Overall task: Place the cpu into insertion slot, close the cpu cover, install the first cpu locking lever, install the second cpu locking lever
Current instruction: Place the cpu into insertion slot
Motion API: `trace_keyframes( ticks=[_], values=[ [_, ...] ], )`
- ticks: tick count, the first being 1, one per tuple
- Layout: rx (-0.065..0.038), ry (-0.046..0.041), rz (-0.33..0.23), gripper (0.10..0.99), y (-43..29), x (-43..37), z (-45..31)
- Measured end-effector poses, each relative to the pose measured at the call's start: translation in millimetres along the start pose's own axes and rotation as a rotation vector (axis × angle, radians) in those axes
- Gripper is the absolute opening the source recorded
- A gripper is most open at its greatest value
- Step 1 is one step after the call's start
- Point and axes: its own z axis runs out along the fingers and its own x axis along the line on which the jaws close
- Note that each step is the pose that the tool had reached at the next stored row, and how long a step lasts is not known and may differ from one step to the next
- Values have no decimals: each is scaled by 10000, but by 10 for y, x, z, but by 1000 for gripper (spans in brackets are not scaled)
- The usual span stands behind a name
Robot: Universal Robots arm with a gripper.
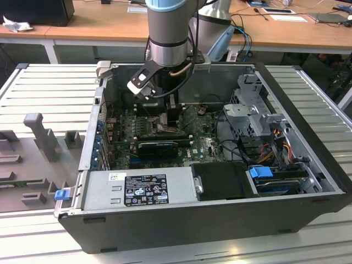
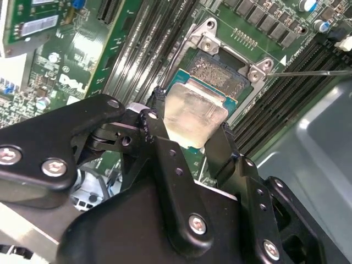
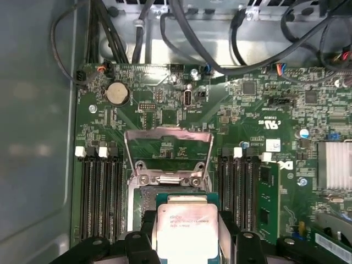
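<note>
cpu (image 2: 196, 114) clamped in gripper (image 2: 188, 130), over insertion slot (image 2: 219, 72)

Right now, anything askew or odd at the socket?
Nothing damaged. The pale silvery square cpu, clamped in the black tool, overlaps part of the black-rimmed insertion slot, pin field showing past its edge, so it looks unseated. The silver cpu cover frame stands open.

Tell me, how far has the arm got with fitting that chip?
Nothing looks finished yet. In hand: the jaws grip the cpu, holding it partly over the insertion slot, not seated in it. Left: seating it, then closing the cpu cover, which stands raised open beside the slot, and latching it.
</note>
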Motion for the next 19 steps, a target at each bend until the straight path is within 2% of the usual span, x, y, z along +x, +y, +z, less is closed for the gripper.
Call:
trace_keyframes(
  ticks=[5, 9, 19],
  values=[
    [0, -1, 0, 533, -37, 30, 107],
    [0, -2, 27, 533, -63, 75, 226],
    [-1, -10, 131, 533, -67, 101, 280]
  ],
)
